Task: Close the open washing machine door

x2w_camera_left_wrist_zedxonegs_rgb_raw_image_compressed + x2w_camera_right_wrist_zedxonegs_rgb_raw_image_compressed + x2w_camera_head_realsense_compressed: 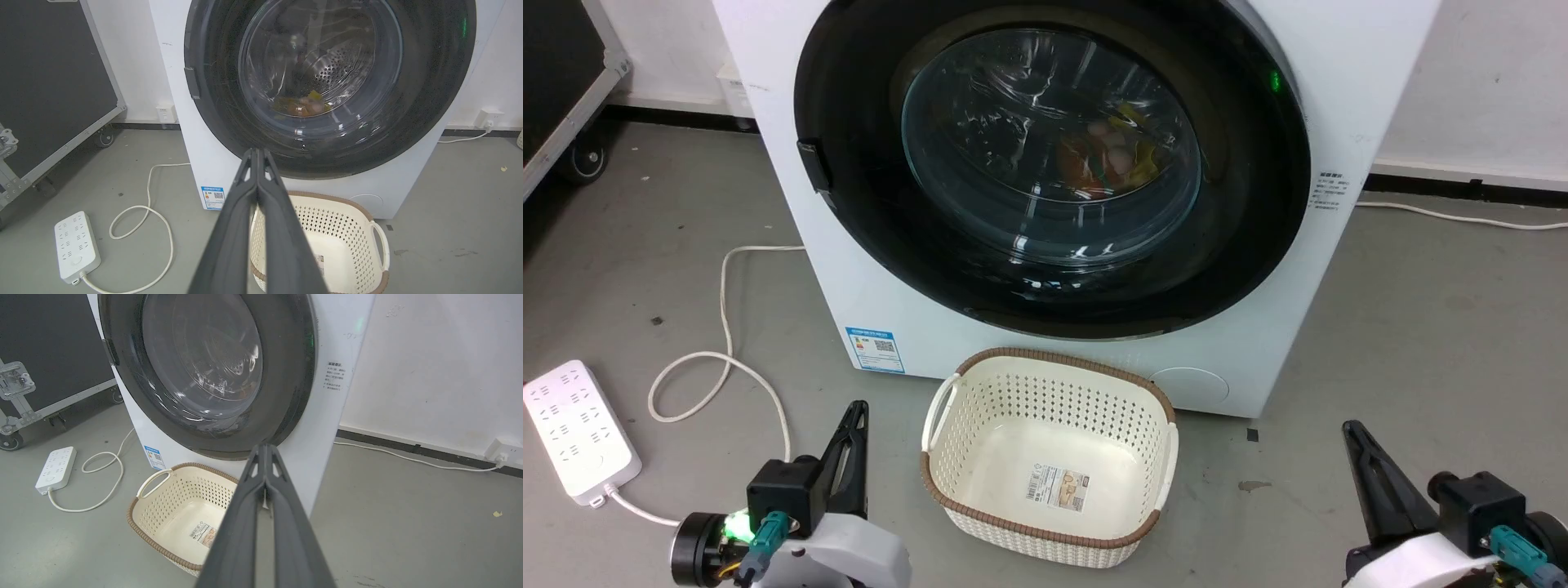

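1. At the front of the white washing machine (866, 269), the washing machine door (1054, 163) lies flat against the body. No gap can be seen around its glossy black rim, so it looks closed.
2. Behind the bulging glass of the door, the perforated steel drum (343, 61) is visible. It holds a small heap of coloured items (1107, 155), orange, yellow and pale. What they are cannot be told through the glass.
3. On the grey floor (1421, 343), just in front of the machine and under the door, stands a cream perforated basket (1054, 400) with a brown woven rim. Nothing lies inside it. A printed label (1058, 487) is stuck on its bottom.
4. The left gripper (856, 408) is at the lower left of the head view, near the basket but apart from it. In the left wrist view its fingers (245, 192) are pressed together at the tips and hold nothing.
5. The right gripper (1352, 429) is at the lower right, well apart from the basket. Its fingers (282, 486) also meet at the tips and grasp nothing.
6. To the left of the machine, a white power strip (576, 429) lies on the floor, and a white cable (723, 327) curls between it and the machine.
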### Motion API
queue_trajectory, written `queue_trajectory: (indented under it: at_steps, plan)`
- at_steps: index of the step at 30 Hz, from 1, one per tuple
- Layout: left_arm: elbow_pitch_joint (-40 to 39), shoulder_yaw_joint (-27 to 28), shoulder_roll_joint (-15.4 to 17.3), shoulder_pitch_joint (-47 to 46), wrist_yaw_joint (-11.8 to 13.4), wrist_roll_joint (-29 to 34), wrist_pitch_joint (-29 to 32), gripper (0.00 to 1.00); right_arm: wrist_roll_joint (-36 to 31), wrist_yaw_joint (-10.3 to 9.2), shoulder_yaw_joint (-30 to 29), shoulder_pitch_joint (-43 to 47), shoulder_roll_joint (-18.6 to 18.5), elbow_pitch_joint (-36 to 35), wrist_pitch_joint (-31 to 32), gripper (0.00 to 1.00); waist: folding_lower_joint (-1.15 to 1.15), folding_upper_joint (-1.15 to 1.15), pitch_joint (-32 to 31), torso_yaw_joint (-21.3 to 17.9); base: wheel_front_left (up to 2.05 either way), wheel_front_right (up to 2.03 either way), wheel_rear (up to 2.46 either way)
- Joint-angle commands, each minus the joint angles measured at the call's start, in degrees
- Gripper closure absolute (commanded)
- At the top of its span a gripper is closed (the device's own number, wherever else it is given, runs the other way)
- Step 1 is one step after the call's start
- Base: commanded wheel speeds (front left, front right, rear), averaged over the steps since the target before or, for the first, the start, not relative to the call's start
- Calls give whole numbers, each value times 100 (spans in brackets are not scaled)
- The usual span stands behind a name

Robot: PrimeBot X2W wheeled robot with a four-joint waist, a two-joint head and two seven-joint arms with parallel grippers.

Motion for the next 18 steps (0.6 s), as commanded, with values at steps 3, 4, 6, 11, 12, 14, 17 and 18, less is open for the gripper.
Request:
queue_trajectory:
  at_steps: [3,4,6,11,12,14,17,18]
  plan:
    - [-50,39,0,66,24,56,63,100,-38,-3,34,-103,20,-47,65,100,0,0,2,-10,0,0,0]
    - [-58,44,-1,67,27,61,75,100,-42,-3,41,-109,20,-47,77,100,0,0,2,-14,0,0,0]
    - [-73,55,-3,69,33,70,99,100,-49,-3,54,-120,20,-49,100,100,0,0,4,-22,0,0,0]
    - [-110,81,-7,73,47,94,157,100,-67,-3,87,-148,21,-52,159,100,0,0,7,-42,0,0,0]
    - [-118,86,-8,73,50,98,169,100,-71,-3,93,-153,22,-53,171,100,0,0,7,-46,0,0,0]
    - [-133,97,-10,75,55,108,192,100,-78,-4,106,-164,22,-55,194,100,0,0,8,-54,0,0,0]
    - [-155,113,-12,77,64,122,227,100,-89,-4,126,-181,23,-57,229,100,0,0,10,-66,0,0,0]
    - [-163,118,-13,78,67,127,239,100,-93,-4,133,-187,23,-58,241,100,0,0,11,-70,0,0,0]
